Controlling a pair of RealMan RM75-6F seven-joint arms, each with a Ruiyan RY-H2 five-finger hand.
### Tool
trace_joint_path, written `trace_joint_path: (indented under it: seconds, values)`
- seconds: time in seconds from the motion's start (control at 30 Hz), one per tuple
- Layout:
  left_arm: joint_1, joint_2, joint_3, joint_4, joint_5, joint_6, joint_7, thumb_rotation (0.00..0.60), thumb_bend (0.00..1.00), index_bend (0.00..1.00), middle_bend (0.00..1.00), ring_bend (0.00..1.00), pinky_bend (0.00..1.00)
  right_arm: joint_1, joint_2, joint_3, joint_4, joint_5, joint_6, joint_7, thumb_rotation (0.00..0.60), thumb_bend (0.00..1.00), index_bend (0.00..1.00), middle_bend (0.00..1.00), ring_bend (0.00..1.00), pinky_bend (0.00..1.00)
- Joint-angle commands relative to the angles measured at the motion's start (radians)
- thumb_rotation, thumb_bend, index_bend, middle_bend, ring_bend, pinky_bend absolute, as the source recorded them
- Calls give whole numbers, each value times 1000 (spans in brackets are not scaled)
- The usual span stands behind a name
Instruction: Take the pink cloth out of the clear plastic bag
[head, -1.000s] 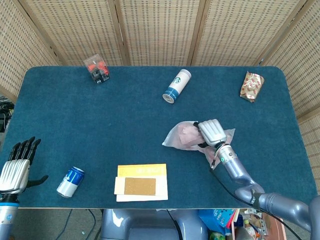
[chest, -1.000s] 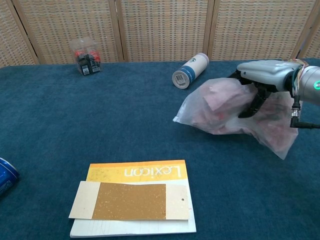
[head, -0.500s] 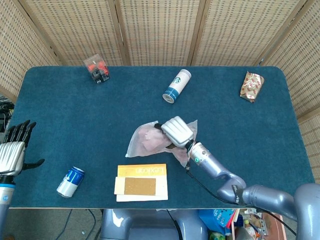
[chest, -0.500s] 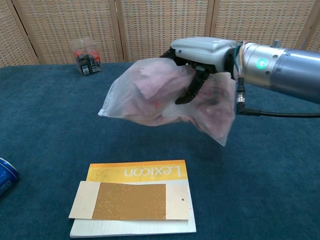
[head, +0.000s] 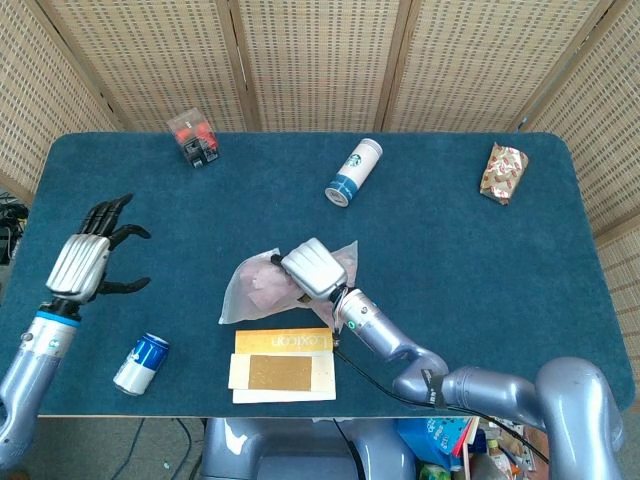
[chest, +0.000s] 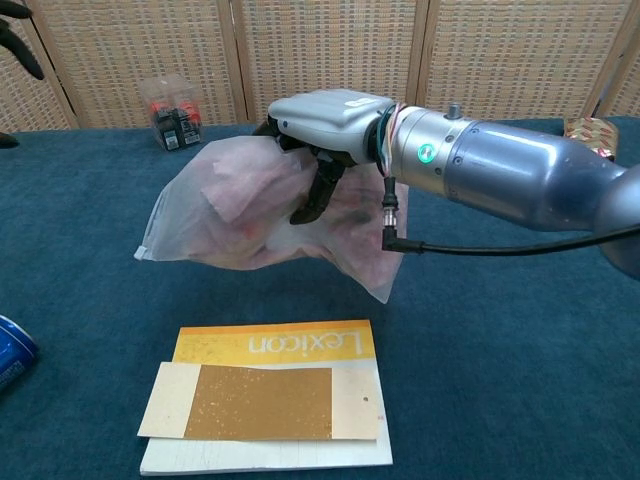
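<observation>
My right hand (head: 308, 268) (chest: 322, 120) grips the clear plastic bag (head: 262, 287) (chest: 240, 215) from above and holds it lifted over the table, just beyond the yellow book. The pink cloth (chest: 238, 192) (head: 270, 283) shows crumpled inside the bag. My left hand (head: 92, 252) hovers open, fingers spread, over the table's left side, well apart from the bag. In the chest view only its dark fingertips (chest: 18, 42) show at the top left corner.
A yellow book with a cork-faced card (head: 282, 364) (chest: 265, 396) lies near the front edge in front of the bag. A blue can (head: 139, 362) lies front left. A Starbucks cup (head: 354, 171), a clear box (head: 194, 137) and a wrapped snack (head: 503, 171) sit toward the back.
My right hand has carried the bag up off the table and leftward, toward the middle. My left hand has risen from the front left edge and moved inward over the table.
</observation>
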Motion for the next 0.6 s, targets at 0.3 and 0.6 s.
trace_joint_path:
  seconds: [0.3,0.6]
  values:
    - [-172,-157,-42,110,-121,-202,-40,600,176,391,0,0,0,5,-16,34,27,69,10,33,600,1000,634,657,666,684]
    - [-220,-207,-32,142,-138,-256,-93,600,177,397,0,0,0,1,-14,36,44,97,10,68,600,1000,634,658,666,684]
